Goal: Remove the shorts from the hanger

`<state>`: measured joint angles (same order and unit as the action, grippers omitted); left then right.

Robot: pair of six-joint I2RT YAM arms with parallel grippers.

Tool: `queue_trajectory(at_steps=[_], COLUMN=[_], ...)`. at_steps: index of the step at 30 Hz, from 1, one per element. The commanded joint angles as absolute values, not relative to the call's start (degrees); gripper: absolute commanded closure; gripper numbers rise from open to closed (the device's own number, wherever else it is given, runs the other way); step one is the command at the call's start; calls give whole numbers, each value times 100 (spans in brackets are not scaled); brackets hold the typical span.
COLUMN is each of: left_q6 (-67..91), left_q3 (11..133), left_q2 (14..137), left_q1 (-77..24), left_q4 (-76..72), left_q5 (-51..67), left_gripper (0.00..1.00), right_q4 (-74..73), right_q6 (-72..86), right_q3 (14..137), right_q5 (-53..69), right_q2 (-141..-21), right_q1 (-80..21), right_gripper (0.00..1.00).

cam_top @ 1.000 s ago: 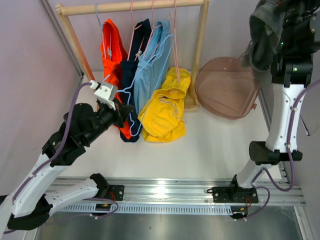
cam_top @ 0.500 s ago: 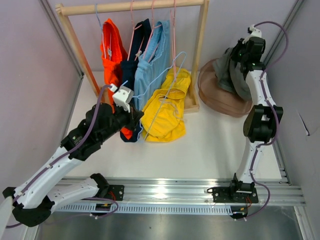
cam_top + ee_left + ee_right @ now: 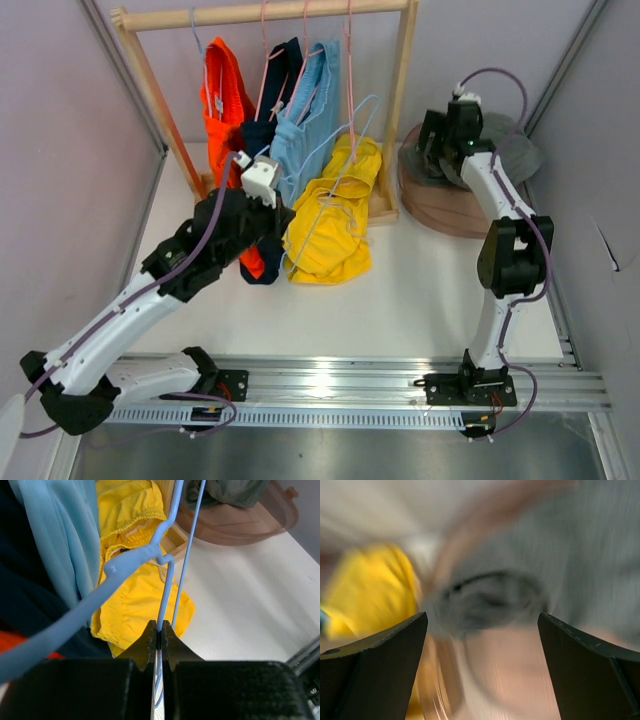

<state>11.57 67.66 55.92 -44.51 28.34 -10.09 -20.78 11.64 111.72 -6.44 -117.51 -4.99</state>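
Observation:
My left gripper (image 3: 158,625) is shut on the thin wire of a light blue hanger (image 3: 166,585), which carries no cloth. From above, that hanger (image 3: 362,112) slants up from the left gripper (image 3: 278,222) in front of the hanging clothes. A pair of grey shorts (image 3: 512,152) lies bunched in a brown translucent basin (image 3: 452,212) at the back right. My right gripper (image 3: 437,152) hovers over the basin's left side, jaws wide open and holding nothing. Its wrist view is blurred, showing the grey shorts (image 3: 580,555) beyond the right gripper (image 3: 481,617).
A wooden rack (image 3: 260,14) at the back holds orange shorts (image 3: 225,100), navy shorts (image 3: 262,140) and light blue shorts (image 3: 310,120) on hangers. Yellow shorts (image 3: 335,215) sag onto the table by the rack's right post. Grey walls close in on both sides.
The right arm swung down from high up to the basin, opened its jaws and let go of the grey shorts. The left arm moved right and forward with the blue hanger.

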Motion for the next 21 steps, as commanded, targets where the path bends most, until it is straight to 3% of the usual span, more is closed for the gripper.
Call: queue_trajectory(at_steps=[1,5,10,21], left_q6=[1125,1029,844,941], left_q3=[7724,8551,8710,9263], left_q2=[6116,6583,6495,7092], left_q1=[-4456,-4465,-4465,-4465], left_q4=[2934,3006,2611,2654], left_q5=[-1581,-1732,-1397,-3153], left_gripper=[100,100,100,100], right_q4=[-2313,-1785,-1433,-1555], right_q6=[1380,1389,1283,1292], right_q3=[10041,8563,7202,6320], right_q5=[-1766,-1951,-2065,-1916], right_q2=[-10587,-9426,-8412,-7498], right_q1=[-773,-1107,-1336,-1538], right_gripper=[1,1,1,1])
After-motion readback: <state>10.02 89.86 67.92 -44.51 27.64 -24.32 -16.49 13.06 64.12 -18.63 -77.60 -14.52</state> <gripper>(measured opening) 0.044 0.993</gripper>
